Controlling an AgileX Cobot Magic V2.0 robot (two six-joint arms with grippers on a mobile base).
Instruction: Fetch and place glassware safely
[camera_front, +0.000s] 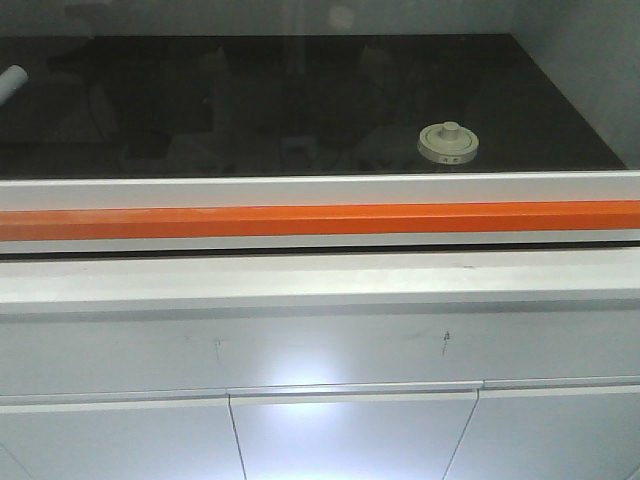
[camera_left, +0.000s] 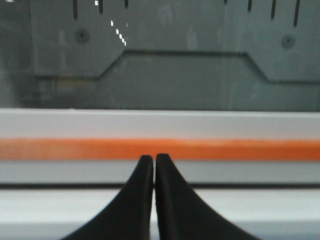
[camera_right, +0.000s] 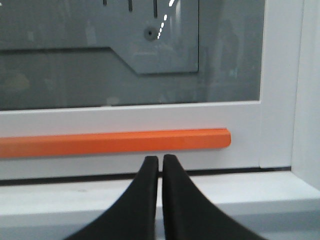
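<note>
Fetch not yet starting: glass jar sitting untouched, both grippers waiting empty.
White window frame (camera_front: 320, 188) and orange bar (camera_front: 320, 220) filling the wrist views; left gripper (camera_left: 154, 161) and right gripper (camera_right: 160, 161) showing jaws pressed together, gripping nothing; squat jar (camera_front: 448, 143), cream knobbed lid, standing upright right of centre on the dark counter (camera_front: 250, 100).

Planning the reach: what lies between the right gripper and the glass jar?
The white frame with its orange bar faces the right gripper in its wrist view; the front view shows the jar beyond both.
</note>
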